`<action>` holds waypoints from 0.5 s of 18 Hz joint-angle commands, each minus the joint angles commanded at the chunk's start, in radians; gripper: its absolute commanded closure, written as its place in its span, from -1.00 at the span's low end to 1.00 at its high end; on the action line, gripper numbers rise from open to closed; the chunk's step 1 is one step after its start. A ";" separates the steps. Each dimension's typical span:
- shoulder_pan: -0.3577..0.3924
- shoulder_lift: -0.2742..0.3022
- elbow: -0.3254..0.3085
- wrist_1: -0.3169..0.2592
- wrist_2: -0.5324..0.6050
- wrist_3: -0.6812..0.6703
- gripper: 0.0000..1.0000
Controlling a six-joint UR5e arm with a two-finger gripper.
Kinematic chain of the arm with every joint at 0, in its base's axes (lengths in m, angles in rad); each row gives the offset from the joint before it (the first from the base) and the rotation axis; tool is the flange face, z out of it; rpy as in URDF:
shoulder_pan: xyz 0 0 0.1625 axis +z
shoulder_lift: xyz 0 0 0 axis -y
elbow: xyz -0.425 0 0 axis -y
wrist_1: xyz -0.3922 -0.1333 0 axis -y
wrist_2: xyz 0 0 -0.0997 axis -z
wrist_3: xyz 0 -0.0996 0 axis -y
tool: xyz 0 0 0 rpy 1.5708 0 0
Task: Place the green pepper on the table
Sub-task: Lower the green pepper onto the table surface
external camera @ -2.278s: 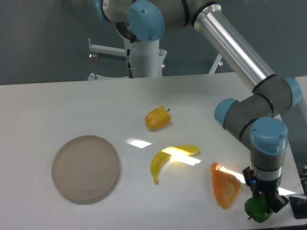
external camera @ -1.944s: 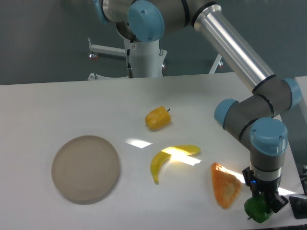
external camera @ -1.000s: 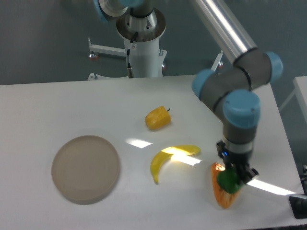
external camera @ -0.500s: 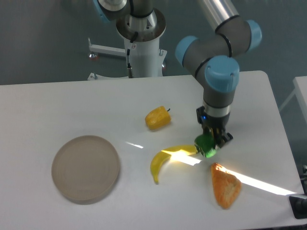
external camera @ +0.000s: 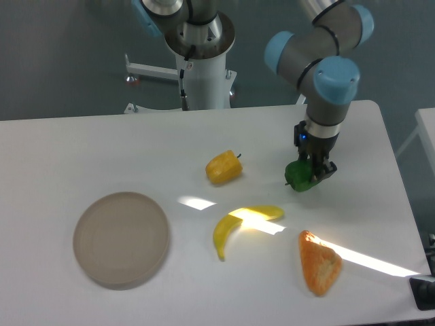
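A round beige plate [external camera: 121, 238], a yellow-orange pepper [external camera: 223, 168], a banana [external camera: 238, 225] and an orange wedge [external camera: 319, 263].

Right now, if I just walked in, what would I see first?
You'd spot the big grey and blue robot arm reaching down at the right, its gripper shut on the green pepper well above the table. Next come the bright foods: a yellow-orange pepper in the middle, a banana below it, and an orange wedge at the lower right.

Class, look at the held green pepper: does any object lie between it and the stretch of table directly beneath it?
Nothing visible does. The gripper holds the green pepper over bare table; the banana and yellow-orange pepper lie off to the side.
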 joint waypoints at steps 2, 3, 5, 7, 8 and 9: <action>0.002 0.000 -0.015 0.009 -0.005 -0.005 0.22; 0.008 0.002 -0.014 0.011 -0.015 -0.012 0.22; 0.018 0.000 -0.017 0.011 -0.063 -0.038 0.22; 0.050 0.000 -0.026 0.011 -0.113 -0.048 0.22; 0.060 0.000 -0.035 0.012 -0.135 -0.049 0.22; 0.072 0.000 -0.043 0.012 -0.153 -0.049 0.22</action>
